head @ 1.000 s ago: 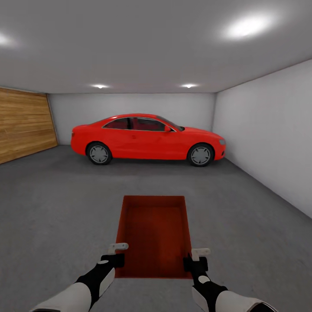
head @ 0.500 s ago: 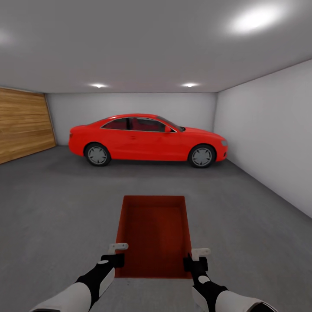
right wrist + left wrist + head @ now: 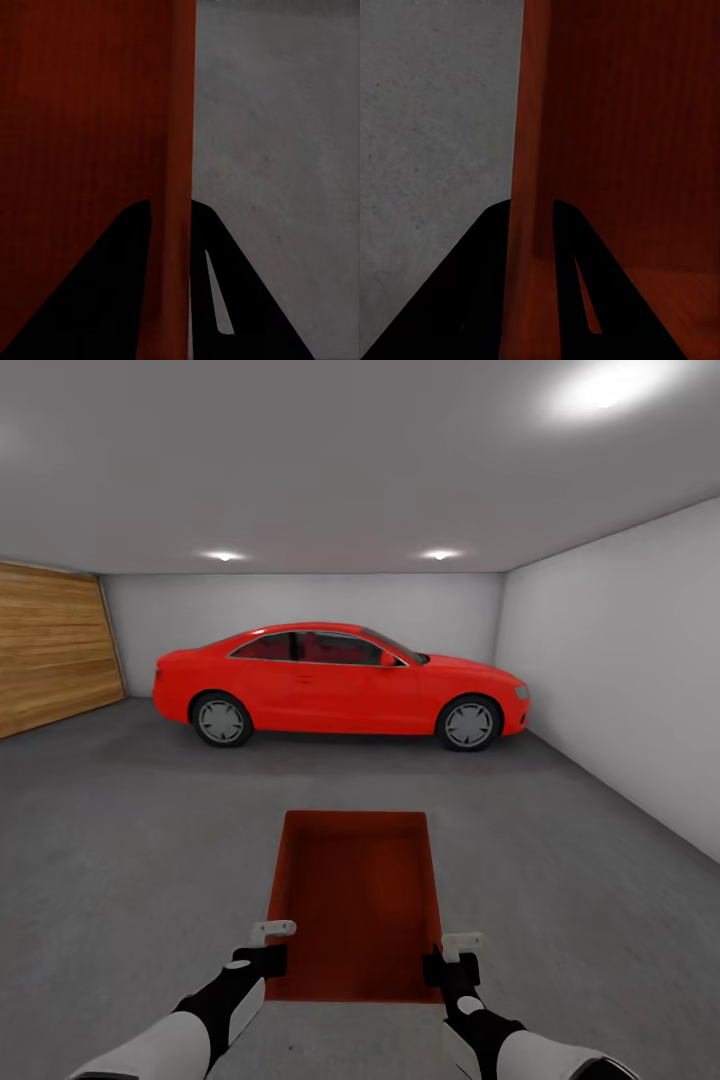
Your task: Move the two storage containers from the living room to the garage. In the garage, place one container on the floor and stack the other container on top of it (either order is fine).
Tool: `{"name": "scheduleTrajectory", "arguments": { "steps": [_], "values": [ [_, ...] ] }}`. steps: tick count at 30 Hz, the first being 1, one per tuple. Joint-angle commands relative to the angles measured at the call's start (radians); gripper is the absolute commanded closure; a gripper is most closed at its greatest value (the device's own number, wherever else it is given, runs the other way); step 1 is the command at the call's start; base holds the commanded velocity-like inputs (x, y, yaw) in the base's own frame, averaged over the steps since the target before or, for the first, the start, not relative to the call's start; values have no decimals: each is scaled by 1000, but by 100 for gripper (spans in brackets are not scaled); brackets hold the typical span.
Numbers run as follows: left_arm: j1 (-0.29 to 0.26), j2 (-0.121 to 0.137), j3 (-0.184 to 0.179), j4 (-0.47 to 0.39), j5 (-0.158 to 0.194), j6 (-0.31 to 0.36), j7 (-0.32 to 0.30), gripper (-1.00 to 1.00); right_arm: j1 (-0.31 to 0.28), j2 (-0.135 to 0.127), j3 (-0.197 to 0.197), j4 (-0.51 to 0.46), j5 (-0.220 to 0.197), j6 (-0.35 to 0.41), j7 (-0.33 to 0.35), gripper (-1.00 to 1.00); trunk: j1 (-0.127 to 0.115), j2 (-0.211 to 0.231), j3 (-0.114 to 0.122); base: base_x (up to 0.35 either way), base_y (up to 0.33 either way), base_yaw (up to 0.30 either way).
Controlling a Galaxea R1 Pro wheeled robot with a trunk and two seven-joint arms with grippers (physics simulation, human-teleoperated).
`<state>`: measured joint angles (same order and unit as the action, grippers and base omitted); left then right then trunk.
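Between the two arms, a red-orange storage container (image 3: pixel 352 905) hangs level above the grey garage floor (image 3: pixel 120 860), the left gripper (image 3: pixel 268 948) and right gripper (image 3: pixel 452 956) each pinching a side wall so it rides steady toward the red car (image 3: pixel 340 682).

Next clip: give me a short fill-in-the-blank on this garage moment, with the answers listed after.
1. Both grippers, left gripper and right gripper, hold one red-orange ____.
2. Each gripper clamps a side ____ of it between its fingers.
3. Ahead, a red ____ is parked by the far wall.
4. The floor is grey ____.

Answers: container; wall; car; concrete
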<state>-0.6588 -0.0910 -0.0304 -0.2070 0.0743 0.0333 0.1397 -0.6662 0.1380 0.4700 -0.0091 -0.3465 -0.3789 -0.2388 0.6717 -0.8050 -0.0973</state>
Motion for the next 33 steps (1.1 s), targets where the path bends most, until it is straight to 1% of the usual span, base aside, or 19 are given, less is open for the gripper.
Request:
{"name": "scheduleTrajectory", "arguments": {
  "steps": [1,33],
  "values": [
    [0,4,26,-3,-7,4,9,100,-1,0,-30,0,-6,-3,-5,100,1,-1,-2,303,0,0],
    [0,4,26,-3,-7,4,9,100,-1,0,-30,0,-8,-2,-5,100,1,-1,-2,303,0,0]
  ]
}}
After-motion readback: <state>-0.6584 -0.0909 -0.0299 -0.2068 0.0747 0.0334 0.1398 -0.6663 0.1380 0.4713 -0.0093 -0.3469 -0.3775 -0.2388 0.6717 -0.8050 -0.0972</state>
